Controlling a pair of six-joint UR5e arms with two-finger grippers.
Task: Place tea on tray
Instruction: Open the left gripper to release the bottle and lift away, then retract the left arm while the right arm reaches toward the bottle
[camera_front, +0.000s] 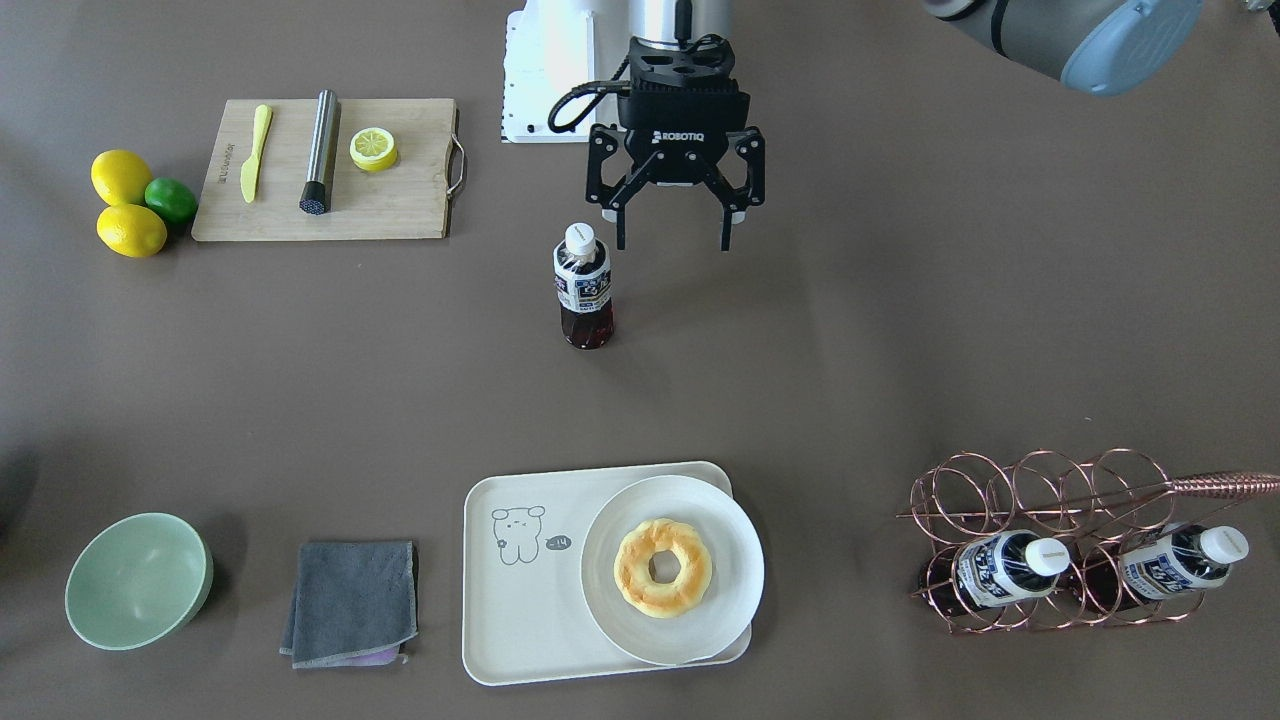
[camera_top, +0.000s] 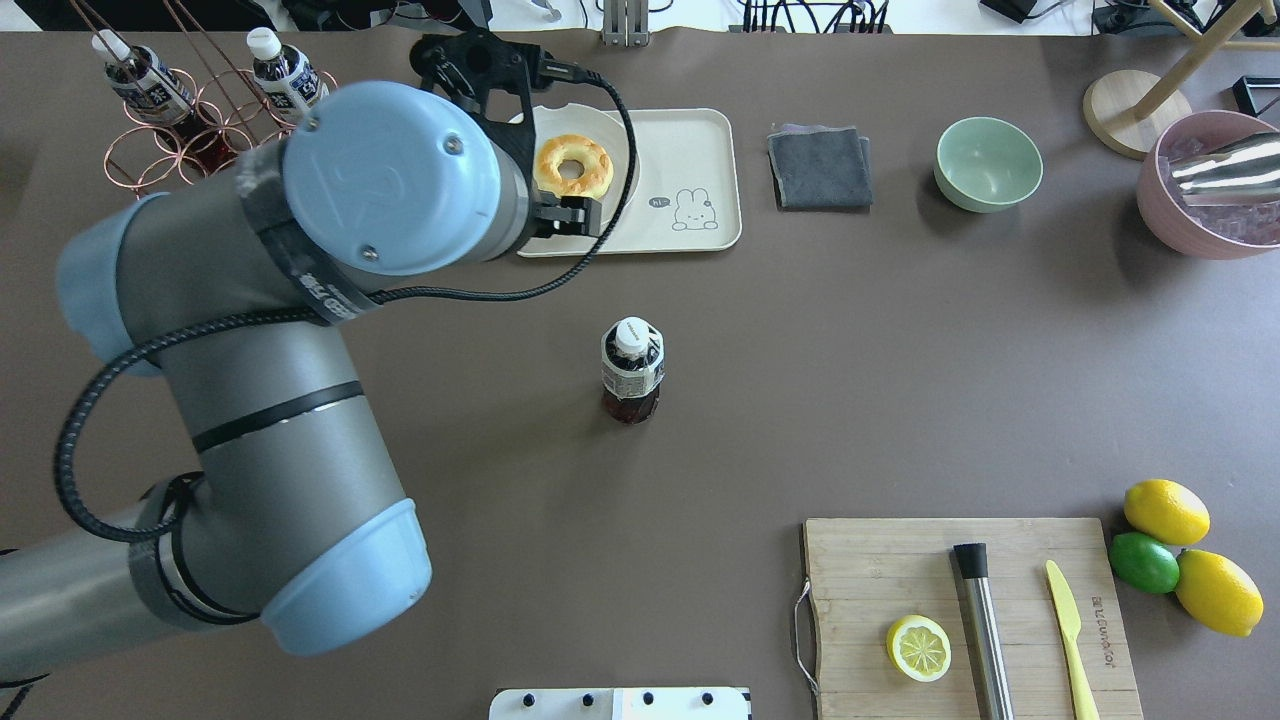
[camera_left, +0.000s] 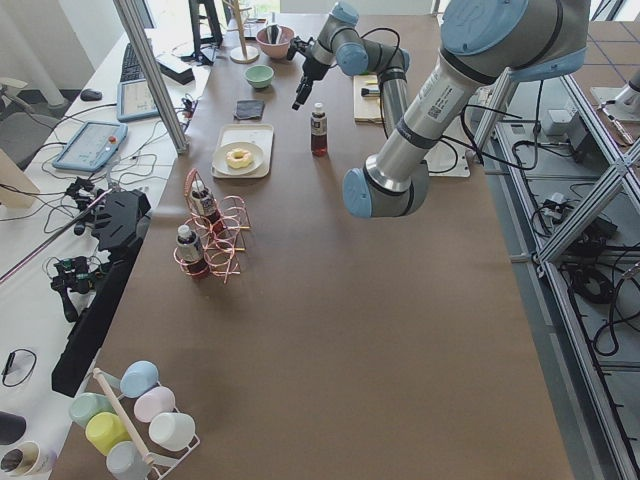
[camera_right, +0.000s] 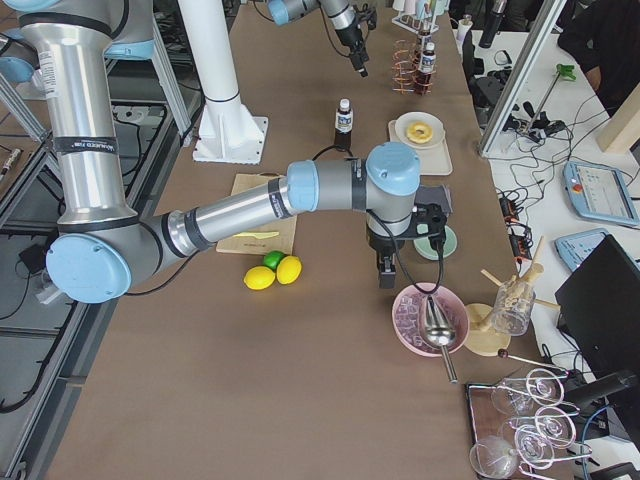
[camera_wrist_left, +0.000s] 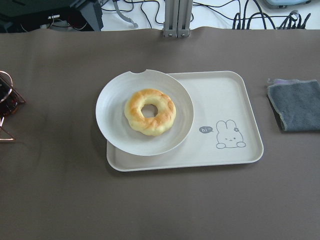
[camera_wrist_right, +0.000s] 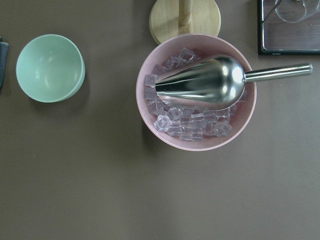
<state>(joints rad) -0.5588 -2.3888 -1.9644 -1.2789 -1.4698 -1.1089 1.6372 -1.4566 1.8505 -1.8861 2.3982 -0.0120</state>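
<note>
One tea bottle (camera_front: 583, 290) stands upright alone mid-table; it also shows in the overhead view (camera_top: 632, 372). The cream tray (camera_front: 520, 610) lies at the far edge and carries a round white plate (camera_front: 735, 565) with a doughnut (camera_front: 662, 567). Its part with the cartoon drawing is bare (camera_wrist_left: 225, 100). My left gripper (camera_front: 673, 243) is open and empty. It hangs high in the air, apart from the bottle, and its wrist camera looks down on the tray. My right gripper (camera_right: 385, 270) hovers over the pink bowl; I cannot tell whether it is open or shut.
Two more tea bottles (camera_front: 1010, 568) lie in a copper wire rack (camera_front: 1040, 490). There is a grey cloth (camera_front: 350, 600), a green bowl (camera_front: 138, 580), a cutting board (camera_front: 330, 210) with knife, steel rod and lemon half, and lemons and a lime (camera_front: 130, 205). A pink bowl of ice holds a scoop (camera_wrist_right: 197, 92).
</note>
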